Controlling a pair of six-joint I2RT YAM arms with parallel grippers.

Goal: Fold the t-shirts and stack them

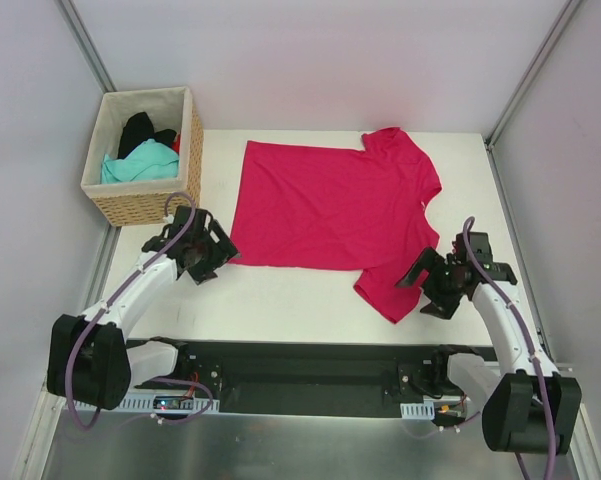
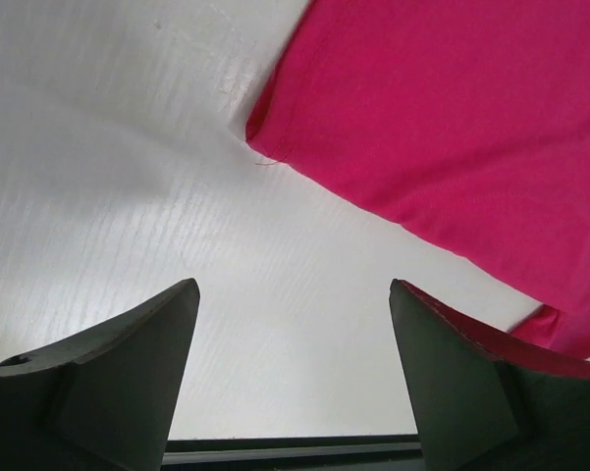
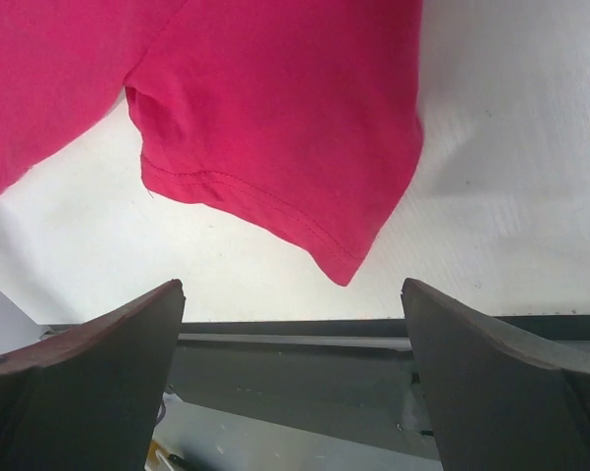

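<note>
top view: the crimson-pink shirt [image 1: 325, 205] lies spread flat on the white desk [image 1: 280, 300], hem to the left and one short sleeve reaching toward the near edge. the wicker basket [image 1: 145, 208] stands just beside the shirt's hem, off its far-left corner, and holds the teal shirt [image 1: 140, 163] with the black shirt [image 1: 140, 128] behind it. the left end effector [image 1: 202, 252] sits at the shirt's near-left hem corner. the right end effector [image 1: 435, 285] is just right of the shirt's near sleeve.

left wrist view: the left end effector [image 2: 293, 289] has its jaws spread wide with only bare desk [image 2: 108, 177] between them, gripping nothing. the crimson-pink shirt [image 2: 452, 118] fills the upper right, its hem corner pointing down toward the gap, apart from the left finger. its edge runs in behind the right finger, and whether they touch i cannot tell.

right wrist view: the right end effector [image 3: 293, 289] is also wide open and grips nothing. the crimson-pink shirt [image 3: 275, 128] fills the top, its stitched sleeve tip hanging just ahead of the gap, clear of both fingers. bare desk [image 3: 510, 196] shows right of the shirt.
</note>
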